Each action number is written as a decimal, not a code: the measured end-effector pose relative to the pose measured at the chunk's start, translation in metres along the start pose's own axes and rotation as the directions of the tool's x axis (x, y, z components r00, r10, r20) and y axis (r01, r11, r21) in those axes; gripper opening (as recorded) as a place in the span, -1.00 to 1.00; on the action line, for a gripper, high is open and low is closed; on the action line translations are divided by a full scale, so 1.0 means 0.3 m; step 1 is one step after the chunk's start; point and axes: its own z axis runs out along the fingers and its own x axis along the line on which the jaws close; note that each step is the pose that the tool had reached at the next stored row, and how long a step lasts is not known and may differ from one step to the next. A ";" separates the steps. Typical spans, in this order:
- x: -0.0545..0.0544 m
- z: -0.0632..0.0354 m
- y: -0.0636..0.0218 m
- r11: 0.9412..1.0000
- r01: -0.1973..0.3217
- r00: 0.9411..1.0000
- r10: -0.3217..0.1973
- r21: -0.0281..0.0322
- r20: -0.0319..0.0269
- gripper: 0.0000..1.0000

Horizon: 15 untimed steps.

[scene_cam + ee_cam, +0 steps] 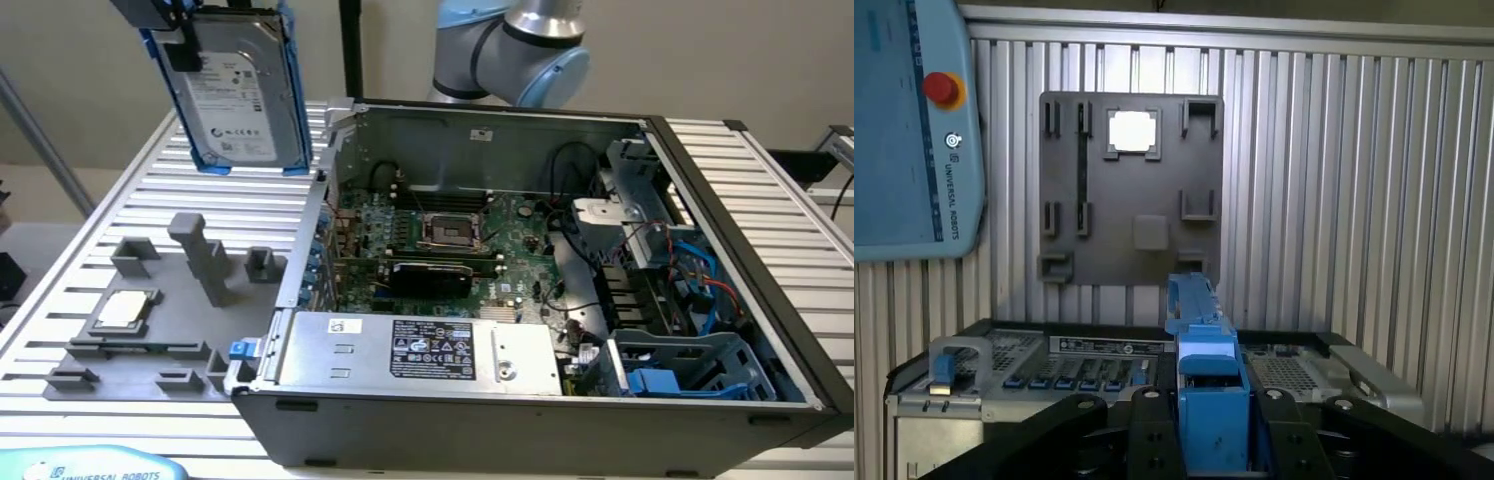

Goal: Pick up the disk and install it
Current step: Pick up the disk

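Observation:
The disk, a silver-grey hard drive with a white label in a blue plastic carrier, hangs upright high above the slatted table at the exterior view's left, beside the open computer case. My gripper is shut on the disk's top, and one black finger shows against the carrier. In the wrist view the blue edge of the disk runs away from between the two black fingers, over the case's outer side.
The case holds a motherboard, a large silver box with a black label and a blue drive bay. A grey fixture plate carries a small silvery chip. A teach pendant lies nearby.

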 end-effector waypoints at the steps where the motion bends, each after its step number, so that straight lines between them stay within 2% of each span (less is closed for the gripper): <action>1: 0.005 -0.002 -0.015 1.000 0.000 1.000 0.000 0.000 0.000 -0.35; 15: 0.068 -0.016 -0.226 1.000 0.000 1.000 0.000 0.000 0.004 -0.35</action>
